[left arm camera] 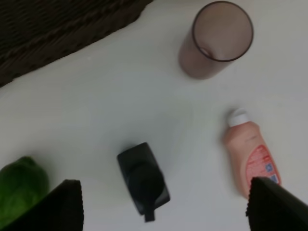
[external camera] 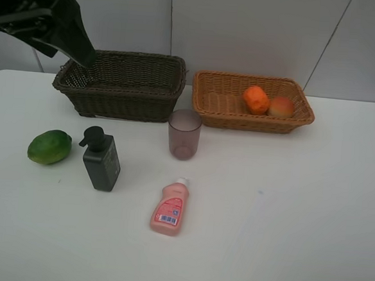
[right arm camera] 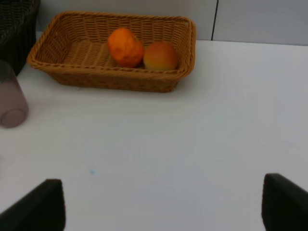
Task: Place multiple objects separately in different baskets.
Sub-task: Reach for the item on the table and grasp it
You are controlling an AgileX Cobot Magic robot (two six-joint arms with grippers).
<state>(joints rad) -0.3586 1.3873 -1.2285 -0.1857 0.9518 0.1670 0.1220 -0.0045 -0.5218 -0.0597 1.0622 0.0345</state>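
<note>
On the white table lie a green round fruit (external camera: 49,146), a dark green pump bottle (external camera: 101,159) standing upright, a mauve cup (external camera: 184,134) and a pink white-capped bottle (external camera: 170,207) on its side. The orange (external camera: 256,99) and the peach (external camera: 281,107) rest inside the light tan basket (external camera: 206,103). The dark brown basket (external camera: 119,103) holds nothing that I can see. My left gripper (left arm camera: 163,185) hangs open high above the pump bottle (left arm camera: 143,180). My right gripper (right arm camera: 163,192) is open over bare table, short of the tan basket (right arm camera: 110,79).
The left arm (external camera: 48,18) reaches in at the top left, over the dark basket's left corner. The two baskets stand side by side at the back against a white wall. The right arm does not show in the exterior high view.
</note>
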